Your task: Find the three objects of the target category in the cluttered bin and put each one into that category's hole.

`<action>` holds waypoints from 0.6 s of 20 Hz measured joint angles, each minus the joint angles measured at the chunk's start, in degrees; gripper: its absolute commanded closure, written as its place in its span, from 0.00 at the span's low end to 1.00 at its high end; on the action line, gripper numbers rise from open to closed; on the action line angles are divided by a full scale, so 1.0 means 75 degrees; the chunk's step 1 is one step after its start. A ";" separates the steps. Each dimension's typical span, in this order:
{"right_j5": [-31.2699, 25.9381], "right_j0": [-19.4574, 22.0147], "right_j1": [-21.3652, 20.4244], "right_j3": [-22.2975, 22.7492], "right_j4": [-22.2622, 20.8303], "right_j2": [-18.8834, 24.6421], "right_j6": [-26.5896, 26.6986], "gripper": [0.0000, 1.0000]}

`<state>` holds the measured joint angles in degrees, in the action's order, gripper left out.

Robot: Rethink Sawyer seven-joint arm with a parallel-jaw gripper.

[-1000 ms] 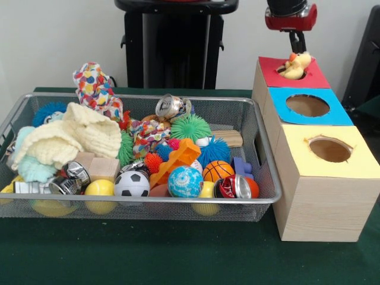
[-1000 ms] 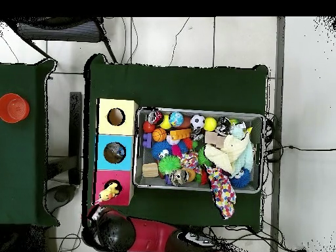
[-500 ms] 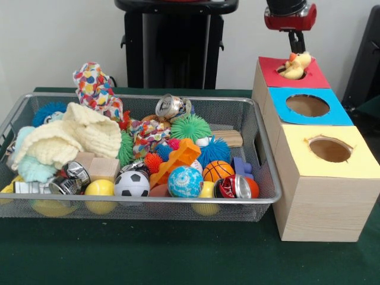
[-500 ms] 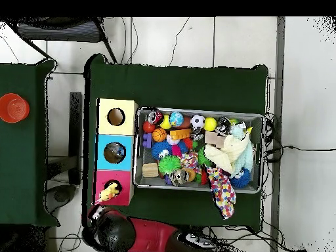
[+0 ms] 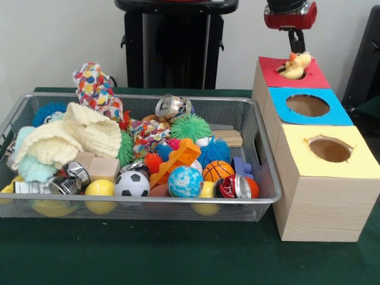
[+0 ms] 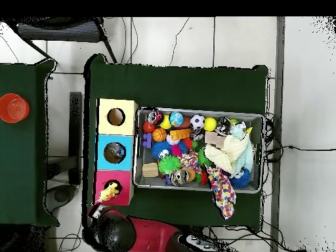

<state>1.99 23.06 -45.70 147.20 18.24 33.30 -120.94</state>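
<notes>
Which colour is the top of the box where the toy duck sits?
Red top, under the yellow duck; the front view shows it best.

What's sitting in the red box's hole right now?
A yellow toy duck rests in the red box hole, partly sticking out; the box's inside beneath it is hidden.

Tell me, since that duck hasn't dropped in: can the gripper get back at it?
Probably yes. The gripper hangs just behind the duck, which sits on the red hole with nothing over it.
</notes>
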 measured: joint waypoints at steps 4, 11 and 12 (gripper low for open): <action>0.0000 -0.0072 -0.0072 -0.0046 0.0000 -0.0122 0.0000 1.00; 0.0000 -0.0133 -0.0070 -0.0207 -0.0099 -0.0452 0.0000 1.00; 0.0000 -0.0134 -0.0069 -0.0241 -0.0135 -0.0488 0.0000 1.00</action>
<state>1.99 22.05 -46.22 145.39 17.22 29.64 -120.94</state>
